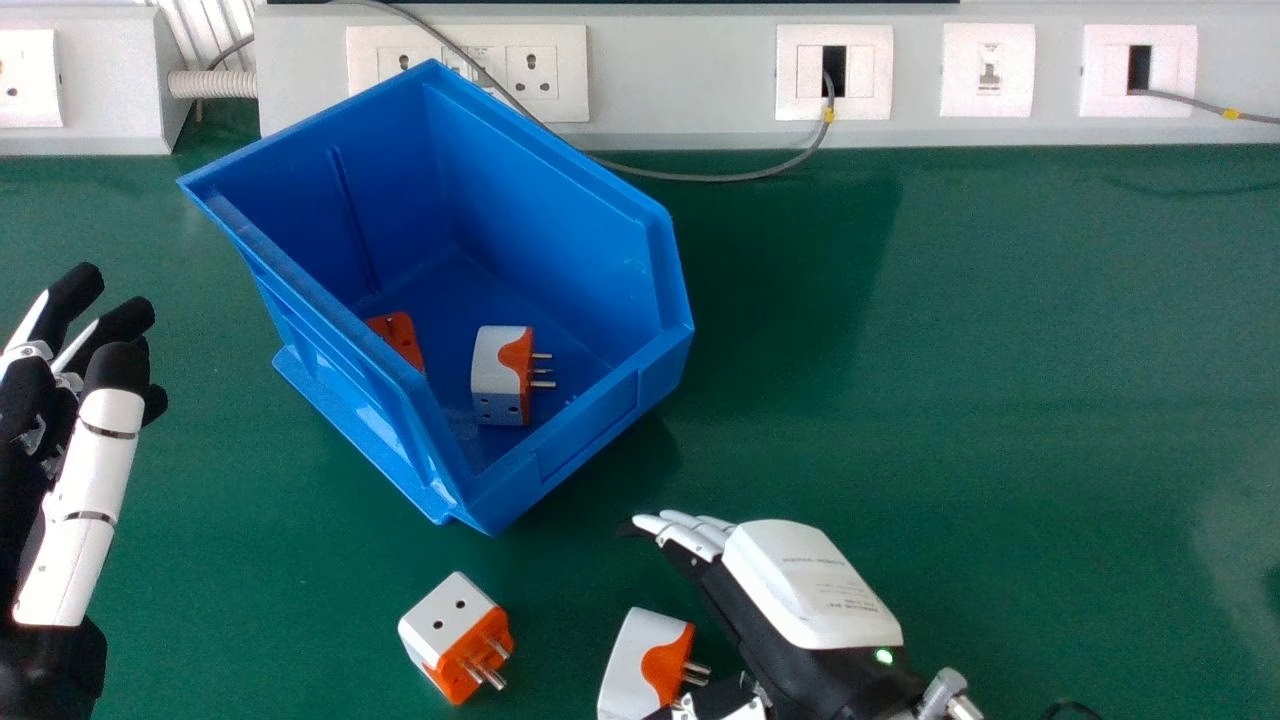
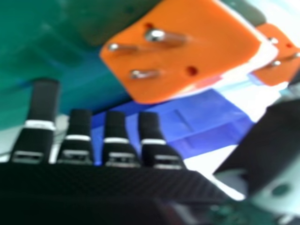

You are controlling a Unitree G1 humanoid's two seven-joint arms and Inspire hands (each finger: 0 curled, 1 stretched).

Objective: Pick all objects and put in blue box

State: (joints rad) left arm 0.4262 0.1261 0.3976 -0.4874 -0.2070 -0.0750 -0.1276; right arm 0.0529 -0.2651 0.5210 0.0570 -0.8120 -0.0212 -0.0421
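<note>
Right hand (image 1: 805,590), fingers straight, thumb apart (pinching nothing): should straddle the adjacent plug adapter (image 1: 632,655), clear of its prongs (image 1: 697,669), before closing.

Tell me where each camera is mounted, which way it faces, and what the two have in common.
Head view: on the head, looking forward and down at the green table; the left hand shows at the left edge, the right hand at lower right of centre.
Right hand view: at the right hand, facing along its fingers and thumb, an adapter close by.
Shared: right hand, blue box, white-and-orange adapters.
</note>
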